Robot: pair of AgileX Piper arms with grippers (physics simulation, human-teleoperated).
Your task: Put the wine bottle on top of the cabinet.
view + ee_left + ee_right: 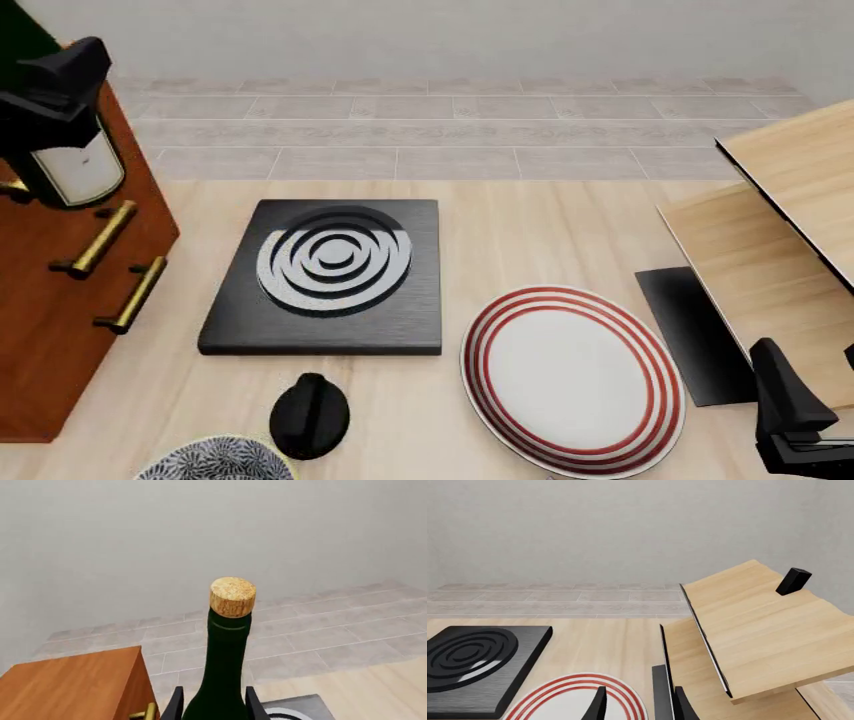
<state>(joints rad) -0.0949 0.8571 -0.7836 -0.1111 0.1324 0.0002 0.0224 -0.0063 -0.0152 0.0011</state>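
black hob (327, 275), striped plate (574, 378) — black knob (310, 414)

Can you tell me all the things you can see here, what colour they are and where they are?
wine bottle: one, dark green with a tan cork, held up over the cabinet at the far left
cabinet: one, reddish-brown with brass handles, left edge of the table
hotplate: one, black square with silver rings, middle of the table
plate: one, white with red rings, right of the hotplate, nearer the camera
knob: one, black and round, near side, in front of the hotplate
patterned dish: one, dark and white, only its edge shows at the bottom
wooden panel structure: one, pale wood, slanted, right side
left end effector: one, black, closed on the bottle
right end effector: one, black, low at the right, holding nothing
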